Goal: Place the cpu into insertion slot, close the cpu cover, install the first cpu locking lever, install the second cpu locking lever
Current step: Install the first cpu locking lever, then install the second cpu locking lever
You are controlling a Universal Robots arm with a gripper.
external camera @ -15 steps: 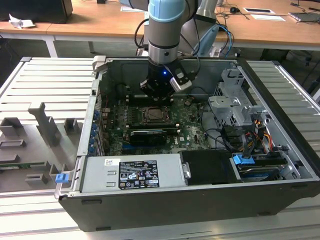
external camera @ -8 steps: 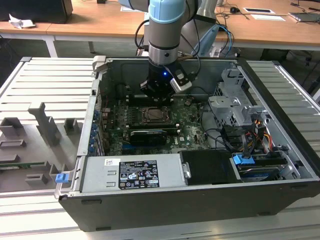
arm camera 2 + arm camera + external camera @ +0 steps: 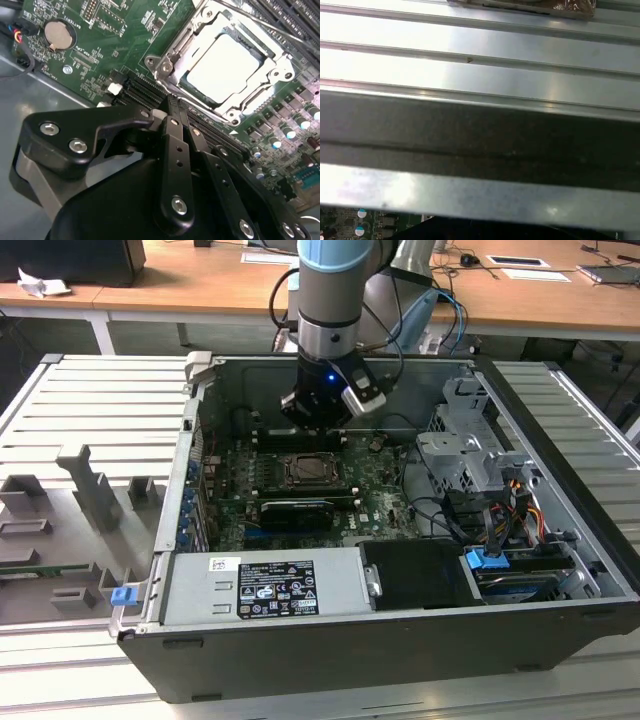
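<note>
The tool [image 3: 322,412] is being held above the green motherboard [image 3: 375,485] inside the open computer case [image 3: 560,540], just behind the insertion slot [image 3: 312,472] as seen in the exterior view. In the second wrist view the tool's black fingers [image 3: 176,131] are being kept pressed together, with nothing gripped between them. The cpu [image 3: 226,66] is being shown seated in the insertion slot [image 3: 165,47], its pale top visible through the window of the cpu cover [image 3: 280,62], which is lying flat over it. A round coin cell [image 3: 56,34] is being seen on the board, well apart from the socket. The case is resting on a ribbed metal table [image 3: 95,405]
</note>
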